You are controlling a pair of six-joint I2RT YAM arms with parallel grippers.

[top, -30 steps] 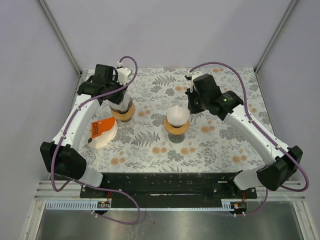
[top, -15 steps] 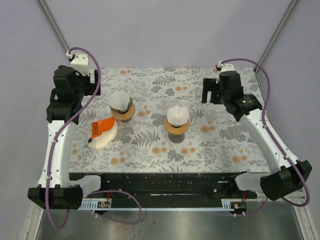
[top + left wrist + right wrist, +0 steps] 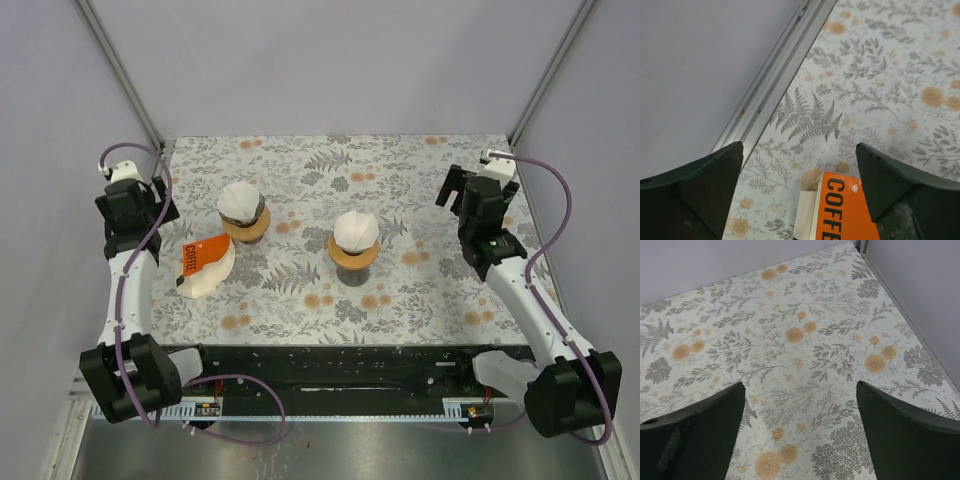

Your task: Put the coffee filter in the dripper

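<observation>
A robot test cell in a lab; plain pale panels [image 3: 330, 60] close in the floral-covered table [image 3: 420, 290] on the left, right and far sides; aluminium struts [image 3: 120, 75] frame the corners; white robot arms [image 3: 526, 298] stand on a black mounting rail [image 3: 330, 365] along the near edge.

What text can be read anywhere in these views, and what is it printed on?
"COFFE": black capitals on the orange label of the white filter pack, seen in the left wrist view; the rest of the word is cut off.
The same label in the top view reads "COFFEE".
No other text is visible.
</observation>
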